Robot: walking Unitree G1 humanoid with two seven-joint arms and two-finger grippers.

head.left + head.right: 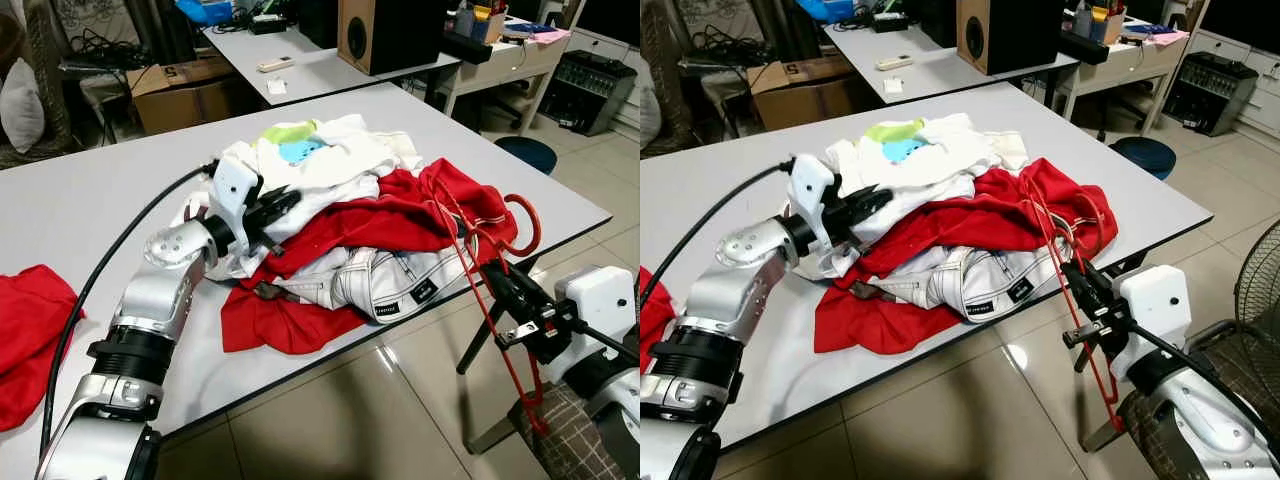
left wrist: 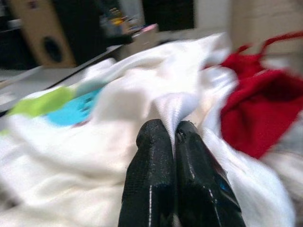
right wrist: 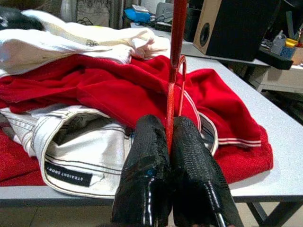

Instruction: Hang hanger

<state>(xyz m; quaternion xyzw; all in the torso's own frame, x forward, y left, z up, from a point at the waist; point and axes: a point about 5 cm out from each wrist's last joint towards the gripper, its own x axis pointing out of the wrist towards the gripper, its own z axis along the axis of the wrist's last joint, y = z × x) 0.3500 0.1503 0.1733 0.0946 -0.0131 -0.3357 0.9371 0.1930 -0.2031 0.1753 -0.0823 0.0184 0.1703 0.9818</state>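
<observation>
Left eye view: grey table (image 1: 80, 200); left gripper (image 1: 272, 212) pinches white shirt (image 1: 330, 160), right gripper (image 1: 503, 281) grips red hanger (image 1: 487, 300).

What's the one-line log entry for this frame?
left claw: shut on white shirt | right claw: shut on red hanger | clothes pile on table | hanger not hung

Head stereo pair: high, looks fwd/down over surface (image 1: 80, 200), both eyes share clothes pile (image 1: 340, 230). L wrist cam: very close, along fingers (image 2: 156, 179) into white cloth. R wrist cam: low at surface edge, faces same pile.
</observation>
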